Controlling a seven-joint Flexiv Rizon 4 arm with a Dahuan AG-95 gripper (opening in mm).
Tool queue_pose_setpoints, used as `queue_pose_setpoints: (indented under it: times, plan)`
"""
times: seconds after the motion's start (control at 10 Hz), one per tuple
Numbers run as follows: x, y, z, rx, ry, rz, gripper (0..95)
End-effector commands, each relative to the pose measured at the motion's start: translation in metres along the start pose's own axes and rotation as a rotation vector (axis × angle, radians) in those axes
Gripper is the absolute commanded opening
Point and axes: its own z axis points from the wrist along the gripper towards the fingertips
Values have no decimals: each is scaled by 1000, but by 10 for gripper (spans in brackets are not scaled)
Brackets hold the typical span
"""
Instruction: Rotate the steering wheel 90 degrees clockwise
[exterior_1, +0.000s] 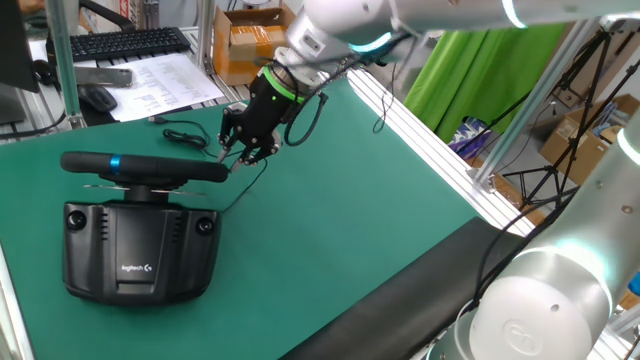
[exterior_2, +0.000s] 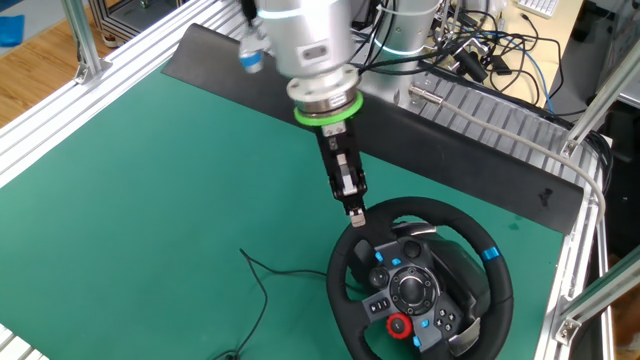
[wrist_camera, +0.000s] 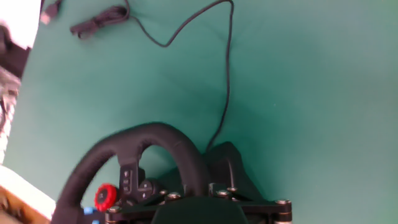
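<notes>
The steering wheel (exterior_2: 345, 285) is a black round rim with a blue stripe (exterior_2: 490, 252) and a red knob and small buttons round its hub. It sits on a boxy black Logitech base (exterior_1: 140, 255). In one fixed view the rim (exterior_1: 170, 168) shows edge-on, with the stripe left of its middle. My gripper (exterior_2: 357, 215) comes down on the rim's upper left part, and in that edge-on view it (exterior_1: 243, 155) is at the rim's right end. In the hand view the rim (wrist_camera: 177, 146) runs in between my jaws (wrist_camera: 200, 186), which look closed on it.
A thin black cable (wrist_camera: 227, 74) trails over the green mat (exterior_1: 350, 220) from the base to a coiled end (wrist_camera: 99, 22). A keyboard (exterior_1: 125, 42), a mouse (exterior_1: 97, 97) and papers lie at the far left. Aluminium rails (exterior_1: 440, 140) edge the table.
</notes>
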Motion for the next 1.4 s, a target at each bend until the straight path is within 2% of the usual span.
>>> queue_pose_setpoints:
  times: [0.1, 0.2, 0.4, 0.7, 1.1, 1.2, 1.3, 1.4]
  plan:
    - [4, 0, 1, 2, -4, 29, 380]
    - [5, 0, 1, 0, -3, 46, 570]
    - [9, 0, 6, -9, 9, 67, 570]
    - [15, -3, 14, -12, 20, 141, 570]
    - [23, -8, 24, -48, 68, 245, 570]
    - [23, -7, 24, -58, 77, 256, 380]
    - [23, -7, 24, -66, 79, 259, 380]
    - [23, -7, 24, -86, 83, 260, 0]
